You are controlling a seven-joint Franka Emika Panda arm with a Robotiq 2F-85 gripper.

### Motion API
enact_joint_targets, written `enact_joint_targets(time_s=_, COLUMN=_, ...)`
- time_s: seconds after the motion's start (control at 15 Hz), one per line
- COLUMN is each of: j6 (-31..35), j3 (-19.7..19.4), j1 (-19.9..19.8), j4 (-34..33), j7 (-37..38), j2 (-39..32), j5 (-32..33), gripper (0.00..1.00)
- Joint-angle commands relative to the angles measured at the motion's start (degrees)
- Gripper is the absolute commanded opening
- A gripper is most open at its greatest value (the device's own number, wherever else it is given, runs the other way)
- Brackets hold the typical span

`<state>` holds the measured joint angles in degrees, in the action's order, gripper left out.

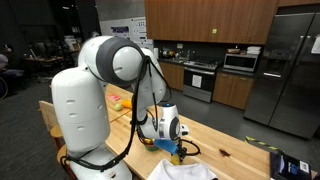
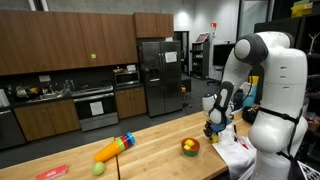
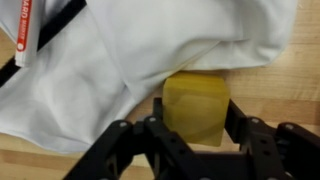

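Fingers (image 3: 157, 115): two black ones, entering the wrist view from the bottom edge, one on each side of a yellow block (image 3: 196, 105). No gap shows between pads and block on either side; reads as a pinch on the block.

Yellow block: sits on the wooden table (image 3: 290, 75), square-faced, upper edge right beside the hem of a white cloth (image 3: 150, 50). The block is uncovered.

White cloth: rumpled and folded, fills most of the wrist view above and to the left of the block. A marker with a red label lies at its top-left corner, and a thin dark strap (image 3: 48, 32) runs diagonally just beside the marker.

Gripper (image 2: 214, 128): low over the tabletop, pointing down at the far edge of the cloth, in both exterior views. The arm (image 1: 150, 85) bends down sharply from the white base.

Around it, in an exterior view: a green bowl (image 2: 190, 148) holding something yellow and orange stands near the gripper, apart from the cloth. Farther along the table lie a yellow, green and red toy (image 2: 113, 148) and a small green ball (image 2: 98, 168), both well apart from the gripper.
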<state>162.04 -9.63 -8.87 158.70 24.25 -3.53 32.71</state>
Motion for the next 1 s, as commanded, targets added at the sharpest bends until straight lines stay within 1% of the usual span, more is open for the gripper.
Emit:
enact_joint_targets(time_s=0.0, j6=0.28, j3=0.19, j1=1.18, j4=1.46, j7=-3.39, j2=1.0, j5=-5.51, gripper=0.34)
enact_joint_targets(time_s=0.07, j6=-0.49, j3=0.93, j1=1.68, j4=0.12, j7=-5.18, j2=0.57, j5=-8.28, gripper=0.34)
enact_joint_targets(time_s=0.13, j6=-1.36, j3=1.87, j1=2.2, j4=0.11, j7=-8.21, j2=1.69, j5=-11.92, gripper=0.34)
enact_joint_targets(time_s=0.27, j6=-3.14, j3=3.52, j1=3.44, j4=1.53, j7=-12.73, j2=5.08, j5=-17.08, gripper=0.34)
enact_joint_targets(time_s=0.33, j6=-4.37, j3=4.21, j1=4.07, j4=1.04, j7=-14.59, j2=6.32, j5=-18.63, gripper=0.34)
enact_joint_targets(time_s=0.47, j6=-6.16, j3=5.5, j1=5.27, j4=1.69, j7=-15.44, j2=9.84, j5=-18.74, gripper=0.34)
enact_joint_targets(time_s=0.6, j6=-8.99, j3=6.78, j1=5.64, j4=1.56, j7=-15.88, j2=13.64, j5=-16.94, gripper=0.34)
enact_joint_targets(time_s=0.67, j6=-10.06, j3=7.47, j1=5.78, j4=1.85, j7=-16.3, j2=15.52, j5=-17.25, gripper=0.34)
enact_joint_targets(time_s=0.73, j6=-11.44, j3=7.94, j1=5.78, j4=0.86, j7=-17.42, j2=16.5, j5=-17.73, gripper=0.34)
enact_joint_targets(time_s=0.93, j6=-13.22, j3=9.4, j1=5.25, j4=0.91, j7=-18.29, j2=20.74, j5=-16.87, gripper=0.34)
